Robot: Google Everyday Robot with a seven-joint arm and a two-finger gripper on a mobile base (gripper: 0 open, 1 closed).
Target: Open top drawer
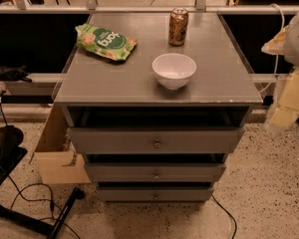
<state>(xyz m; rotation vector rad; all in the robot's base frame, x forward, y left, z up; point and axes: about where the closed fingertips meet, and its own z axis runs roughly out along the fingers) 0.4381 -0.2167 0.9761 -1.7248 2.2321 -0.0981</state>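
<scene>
I'm looking at the wide flat-fronted grey top drawer, sitting right under the grey cabinet top, front running left-right and already sticking out some. The pale gripper is hanging off to the right, up from the small round metal knob. It's open.

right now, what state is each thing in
top drawer: pulled part way out
middle drawer: further in than the top one
bottom drawer: further in still
can: upright
bowl: upright, looks empty
snack bag: lying flat
tool: at right edge, off the drawers
</scene>
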